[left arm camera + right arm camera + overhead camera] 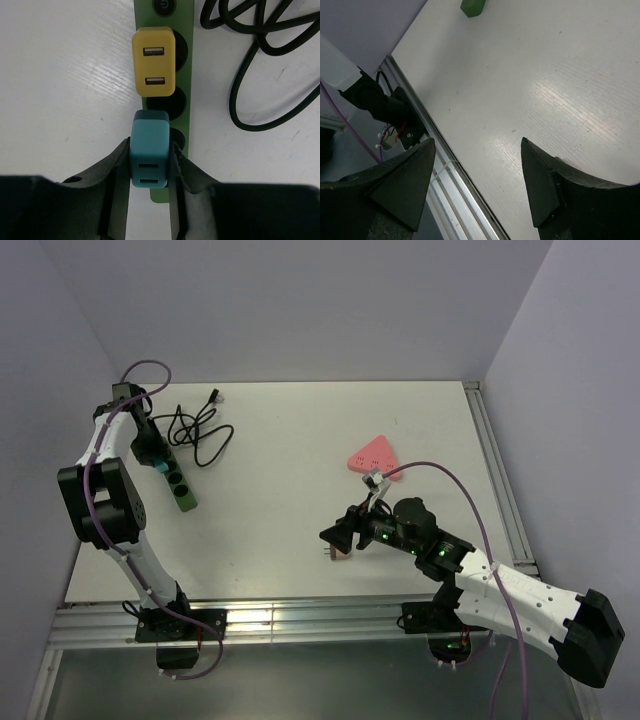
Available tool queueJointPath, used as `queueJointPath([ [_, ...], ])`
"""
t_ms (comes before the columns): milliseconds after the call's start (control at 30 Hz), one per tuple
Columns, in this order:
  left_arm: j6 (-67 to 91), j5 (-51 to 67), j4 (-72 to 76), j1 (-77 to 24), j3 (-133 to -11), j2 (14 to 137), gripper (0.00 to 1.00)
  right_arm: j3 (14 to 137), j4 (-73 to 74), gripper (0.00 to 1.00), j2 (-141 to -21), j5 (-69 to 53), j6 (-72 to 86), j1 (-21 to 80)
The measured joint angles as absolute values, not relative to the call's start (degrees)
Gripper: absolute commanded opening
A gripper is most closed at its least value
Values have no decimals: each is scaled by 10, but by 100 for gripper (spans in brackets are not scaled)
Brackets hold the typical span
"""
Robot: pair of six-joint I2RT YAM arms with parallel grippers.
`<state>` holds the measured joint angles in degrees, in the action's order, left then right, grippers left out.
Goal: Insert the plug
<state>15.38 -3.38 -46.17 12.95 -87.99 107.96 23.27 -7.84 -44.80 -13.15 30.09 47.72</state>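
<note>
While my left fingers (117,172) press in from both sides, the teal plug (148,152) sits clamped between them, its two slots facing the wrist camera. Pads tight on both flanks, no gap either side. That plug is right over the green power strip (145,17), lined up on its row of round sockets. Whether the prongs are seated, I cannot tell from here.

Just beyond the plug one dark socket (170,102) lies bare. Past that, the yellow charger (153,61) stands plugged in, two USB ports showing. Off to the strip's side the black cable (260,45) loops across the white counter (65,90), apart from the strip in this view.

Over to my right fingers (407,175): spread wide, nothing between them, only bare counter underneath. From above, they hang near the front of the counter with a small pinkish piece (340,554) just beside their tips. Touching or not, I cannot tell.

Further back lies a pink triangle (372,454), well apart from the strip. Through the right wrist camera the strip's green end pokes in at the top edge, and a metal rail (447,170) runs along the counter's near edge.
</note>
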Motion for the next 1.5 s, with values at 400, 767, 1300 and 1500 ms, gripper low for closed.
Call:
queueJointPath([
  [400, 150, -13, -457, 137, -901, 1105, 0, 232, -78, 76, -450, -131, 301, 473],
  [767, 142, -11, -449, 139, -903, 1113, 0, 232, -78, 76, -455, -131, 300, 472],
  [1300, 132, 7, -451, 147, -905, 1117, 0, 232, -78, 76, -458, -131, 299, 467],
  [1500, 133, 8, -471, 148, -928, 1133, 0, 232, -78, 76, -458, -131, 299, 465],
])
